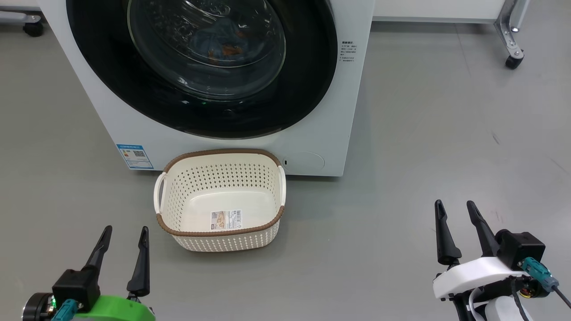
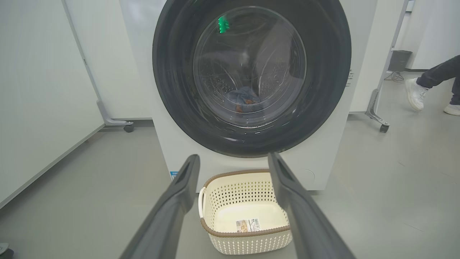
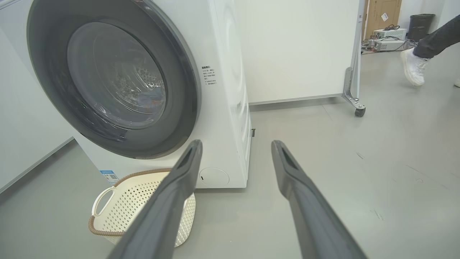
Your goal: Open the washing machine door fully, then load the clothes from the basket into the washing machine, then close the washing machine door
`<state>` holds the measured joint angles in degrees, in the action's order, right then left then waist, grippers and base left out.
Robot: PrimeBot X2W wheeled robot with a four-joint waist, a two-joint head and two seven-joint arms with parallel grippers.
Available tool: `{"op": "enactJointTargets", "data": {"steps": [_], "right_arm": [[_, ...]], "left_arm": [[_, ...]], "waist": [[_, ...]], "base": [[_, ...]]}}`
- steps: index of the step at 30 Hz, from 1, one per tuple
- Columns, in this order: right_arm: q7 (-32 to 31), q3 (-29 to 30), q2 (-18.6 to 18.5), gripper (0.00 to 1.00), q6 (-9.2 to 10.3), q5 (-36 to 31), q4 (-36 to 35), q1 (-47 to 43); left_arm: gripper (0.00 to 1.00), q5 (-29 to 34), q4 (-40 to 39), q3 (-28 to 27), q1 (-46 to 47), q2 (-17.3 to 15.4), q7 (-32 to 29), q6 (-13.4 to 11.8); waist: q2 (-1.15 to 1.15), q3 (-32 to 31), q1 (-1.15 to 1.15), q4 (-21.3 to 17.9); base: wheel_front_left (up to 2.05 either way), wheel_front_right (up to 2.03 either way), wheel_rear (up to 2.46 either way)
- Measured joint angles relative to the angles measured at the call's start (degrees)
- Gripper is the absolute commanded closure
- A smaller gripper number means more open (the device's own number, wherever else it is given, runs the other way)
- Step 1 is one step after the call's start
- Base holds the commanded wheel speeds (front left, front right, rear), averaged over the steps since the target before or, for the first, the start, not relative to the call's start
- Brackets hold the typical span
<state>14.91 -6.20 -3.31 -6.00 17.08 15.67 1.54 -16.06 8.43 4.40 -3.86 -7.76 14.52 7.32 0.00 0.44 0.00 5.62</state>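
Observation:
The white washing machine (image 1: 321, 133) stands ahead with its round black door (image 1: 111, 89) closed flat against the front. Through the glass window, light blue clothes (image 1: 225, 38) with orange marks lie in the drum, also visible as clothes (image 2: 244, 99) in the left wrist view. The cream basket (image 1: 267, 178) with a brown rim sits on the floor before the machine, holding just a label on its bottom. My left gripper (image 1: 125, 234) is open at lower left, short of the basket. At lower right my right gripper (image 1: 457, 207) is open, well right of the basket.
Grey floor spreads to the right of the machine. White partition panels on castor feet (image 1: 513, 60) stand behind and beside it. A person's legs and white shoe (image 3: 413, 66) are at the far right of the wrist views, with equipment boxes (image 3: 386, 37) beyond.

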Motion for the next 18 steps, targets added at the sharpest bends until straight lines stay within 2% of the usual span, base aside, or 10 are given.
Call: {"op": "enactJointTargets", "data": {"steps": [18], "right_arm": [[0.0, 0.3, 0.1, 0.0, -0.01, -0.2, 0.2, -0.4]], "left_arm": [[0.0, 0.0, -0.4, 0.3, 0.0, 0.0, 0.0, 0.0]], "waist": [[0.0, 0.4, 0.0, -0.3]], "base": [[0.0, 0.0, 0.0]]}}
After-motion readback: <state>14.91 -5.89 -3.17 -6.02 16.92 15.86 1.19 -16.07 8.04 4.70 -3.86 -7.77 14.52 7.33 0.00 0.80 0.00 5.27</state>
